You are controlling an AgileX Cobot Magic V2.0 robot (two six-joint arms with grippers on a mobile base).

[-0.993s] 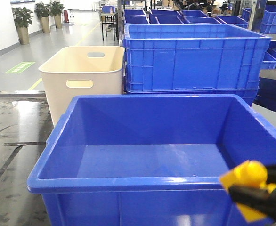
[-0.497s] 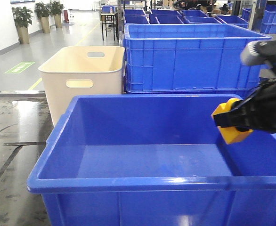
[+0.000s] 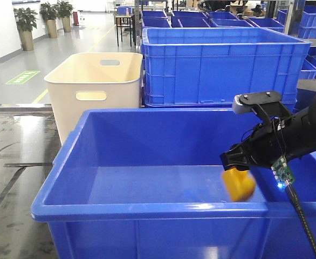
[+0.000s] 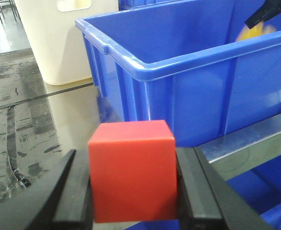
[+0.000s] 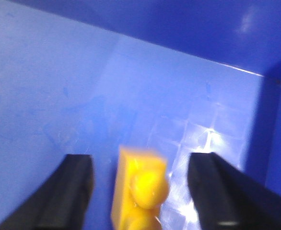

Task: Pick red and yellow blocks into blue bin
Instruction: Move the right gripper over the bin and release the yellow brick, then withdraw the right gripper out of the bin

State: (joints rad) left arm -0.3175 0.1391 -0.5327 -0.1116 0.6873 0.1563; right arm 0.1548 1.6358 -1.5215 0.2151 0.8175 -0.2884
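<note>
Right claw [image 5: 140, 160] spread over blue bin [image 3: 147, 208], yellow brick [image 5: 139, 188] loose, left claw [image 4: 131, 158] clamping red cube [image 4: 133, 179]

Bright, even overhead light reaches all my feeds. The front view is sharp, with white glare on the blue bin [image 3: 147, 209] rim and sheen across the glossy floor [image 3: 12, 140]. The yellow brick [image 3: 239, 185] smears with motion blur, and my right wrist view is soft throughout. The red cube [image 4: 132, 170] reads crisp
</note>
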